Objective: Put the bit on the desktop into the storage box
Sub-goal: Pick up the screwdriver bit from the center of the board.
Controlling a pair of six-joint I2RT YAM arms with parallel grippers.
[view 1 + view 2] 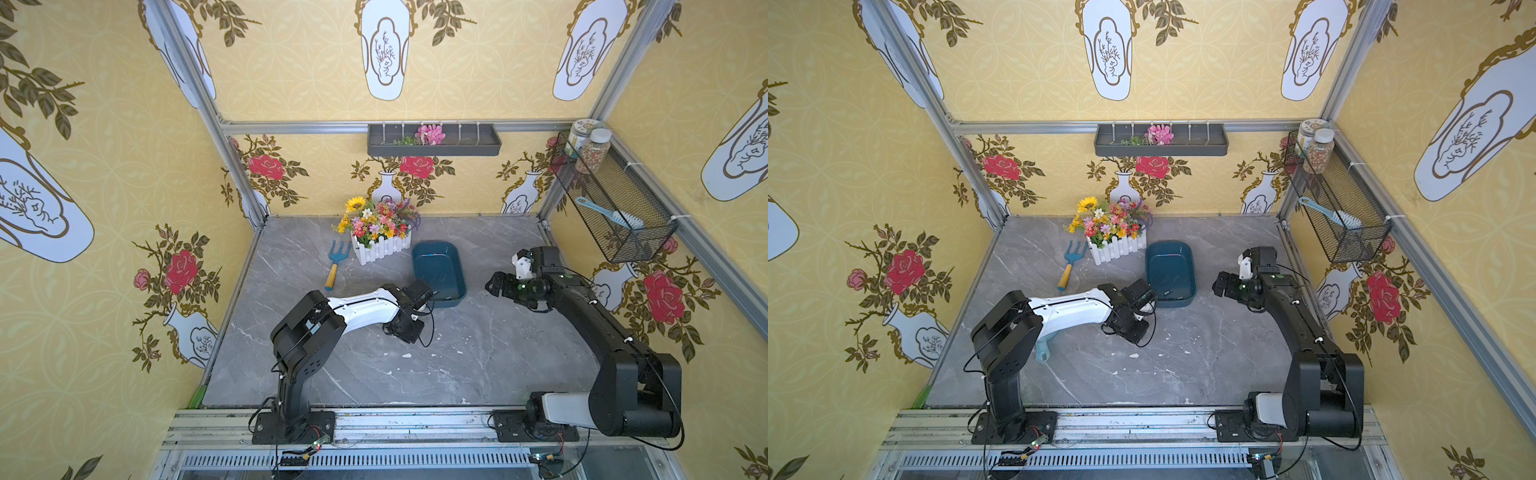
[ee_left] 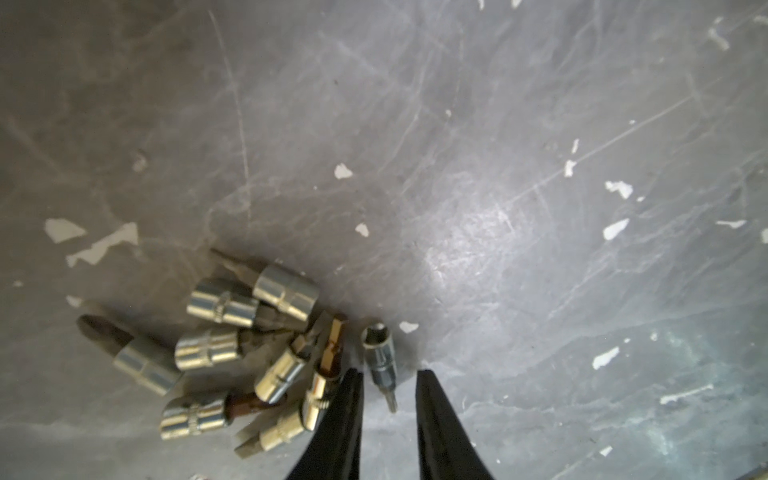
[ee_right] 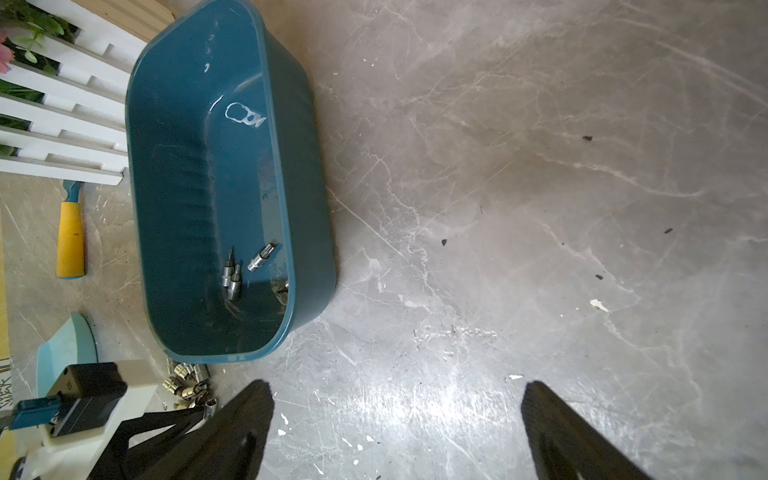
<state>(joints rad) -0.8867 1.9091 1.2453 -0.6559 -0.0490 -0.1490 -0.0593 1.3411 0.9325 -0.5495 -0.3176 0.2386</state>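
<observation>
- the left gripper (image 2: 388,376) is hanging low over the desktop (image 2: 498,166), its jaws standing narrowly apart and straddling one bit (image 2: 379,353); a sliver of gap is showing on each side, so nothing is being pinched.
- that bit is lying flat on the desktop, outside the box, its thin tip pointing in between the fingers (image 2: 345,415).
- a pile (image 2: 249,353) of shiny bits is lying just beside it, the nearest ones sitting right against one finger's outer side.
- in both top views the box (image 1: 438,270) is sitting at about 1 o'clock from the left gripper, its near short end just beside the pile.
- a few stored bits (image 3: 249,266) are lying inside the box, close to that same end.
- the right gripper (image 3: 395,415) is hovering over bare desktop with its jaws spread wide and gripping nothing; in both top views it is sitting at about 3 o'clock from the box, apart from it.
- the flowers (image 1: 380,232) are standing at about 10 o'clock from the box, near its far corner.
- a fork (image 1: 336,262) is lying at about 8 o'clock from the flowers.
</observation>
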